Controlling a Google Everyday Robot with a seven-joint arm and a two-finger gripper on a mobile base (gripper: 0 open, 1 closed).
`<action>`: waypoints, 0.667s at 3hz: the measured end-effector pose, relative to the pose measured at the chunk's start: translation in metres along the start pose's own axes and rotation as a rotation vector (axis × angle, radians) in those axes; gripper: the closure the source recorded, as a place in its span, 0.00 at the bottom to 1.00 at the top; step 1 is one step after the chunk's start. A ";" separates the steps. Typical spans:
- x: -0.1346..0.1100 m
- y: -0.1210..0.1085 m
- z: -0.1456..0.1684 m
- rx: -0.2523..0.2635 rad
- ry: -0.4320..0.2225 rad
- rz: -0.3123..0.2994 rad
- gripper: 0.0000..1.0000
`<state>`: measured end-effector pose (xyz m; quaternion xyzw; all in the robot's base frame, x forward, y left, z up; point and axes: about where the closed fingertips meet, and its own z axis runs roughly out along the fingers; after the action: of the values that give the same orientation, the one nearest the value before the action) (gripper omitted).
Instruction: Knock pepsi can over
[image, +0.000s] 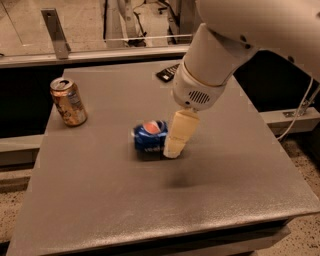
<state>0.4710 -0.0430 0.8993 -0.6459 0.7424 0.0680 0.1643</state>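
The pepsi can (149, 137), dark blue with its round red-white-blue logo facing up, lies on its side near the middle of the grey table (150, 210). My gripper (175, 142) hangs from the white arm just right of the can, its tan finger (179, 131) touching or almost touching the can's right end. Only one finger shows clearly.
A gold-tan can (68, 101) stands upright at the table's left side. A black flat object (167, 73) lies at the back edge, partly behind the arm. A white cable (300, 110) hangs at the right beyond the table.
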 end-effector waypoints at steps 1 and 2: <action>-0.014 0.004 -0.003 -0.008 -0.051 -0.013 0.00; -0.012 0.007 -0.013 -0.003 -0.109 0.001 0.00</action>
<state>0.4633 -0.0346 0.9148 -0.6411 0.7326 0.1045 0.2034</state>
